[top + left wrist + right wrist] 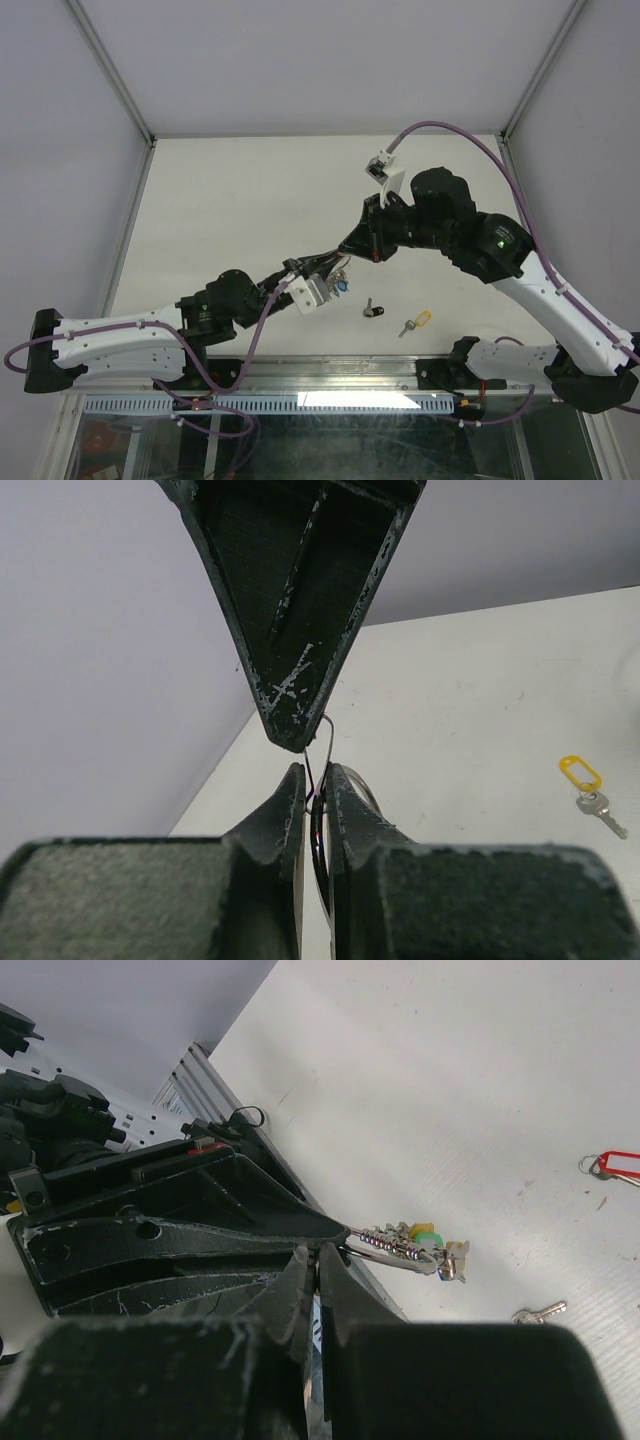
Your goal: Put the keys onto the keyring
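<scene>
My left gripper point(336, 268) and right gripper point(352, 250) meet tip to tip above the table's middle. Each is shut on the thin silver keyring point(328, 732), which stands edge-on between the left fingers point(290, 800). In the right wrist view, several keys point(432, 1242) with green and yellow heads hang bunched on the keyring point(385, 1251) just past the right gripper point(318, 1252). A blue head point(343, 288) shows under the grippers. A black-headed key point(373, 308) and a yellow-headed key point(415, 323) lie loose on the table.
The white table point(250, 200) has grey walls on three sides. A metal rail point(330, 372) runs along its near edge by the arm bases. In the right wrist view a red-orange tag point(620, 1164) and a silver key point(540, 1312) lie on the table.
</scene>
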Controlling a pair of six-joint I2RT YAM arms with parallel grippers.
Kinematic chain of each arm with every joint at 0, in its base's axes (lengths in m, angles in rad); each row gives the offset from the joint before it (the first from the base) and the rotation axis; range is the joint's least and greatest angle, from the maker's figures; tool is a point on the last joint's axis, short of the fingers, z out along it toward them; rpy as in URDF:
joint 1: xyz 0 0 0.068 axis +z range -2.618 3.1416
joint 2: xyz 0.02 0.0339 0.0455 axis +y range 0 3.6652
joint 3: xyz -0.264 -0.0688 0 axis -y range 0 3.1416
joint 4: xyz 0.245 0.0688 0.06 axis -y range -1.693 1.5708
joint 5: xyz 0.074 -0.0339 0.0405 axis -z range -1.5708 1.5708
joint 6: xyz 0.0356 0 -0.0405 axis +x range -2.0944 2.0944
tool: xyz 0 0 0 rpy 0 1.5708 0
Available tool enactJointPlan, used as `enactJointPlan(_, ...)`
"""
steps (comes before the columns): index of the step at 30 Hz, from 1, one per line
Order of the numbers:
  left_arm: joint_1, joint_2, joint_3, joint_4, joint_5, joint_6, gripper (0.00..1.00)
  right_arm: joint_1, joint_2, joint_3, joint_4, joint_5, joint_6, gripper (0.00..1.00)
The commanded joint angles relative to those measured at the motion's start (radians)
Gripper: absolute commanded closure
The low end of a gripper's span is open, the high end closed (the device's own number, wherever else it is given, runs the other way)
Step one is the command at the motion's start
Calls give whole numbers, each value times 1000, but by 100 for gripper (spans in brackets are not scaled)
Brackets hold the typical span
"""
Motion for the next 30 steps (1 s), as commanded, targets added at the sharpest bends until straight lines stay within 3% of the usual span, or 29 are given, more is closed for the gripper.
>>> enactJointPlan(1,-4,2,42,47,-37,9,99,1,-35,20,56,-46,-2,100)
enactJointPlan(8,-3,2,40,51,-29,36,100,1,-45,7,64,-10,-12,100)
enactJointPlan(12,-4,-3,38,19,-6,120,100,1,-66,2,72,51,-21,68)
enactJointPlan(15,-3,-6,37,-14,18,205,100,1,-75,11,66,111,-39,58)
enactJointPlan(25,-3,-30,12,-120,58,470,100,-6,-39,44,-121,393,-43,57)
enactJointPlan(30,2,-31,9,-173,56,514,100,-38,-5,38,-137,328,-34,56)
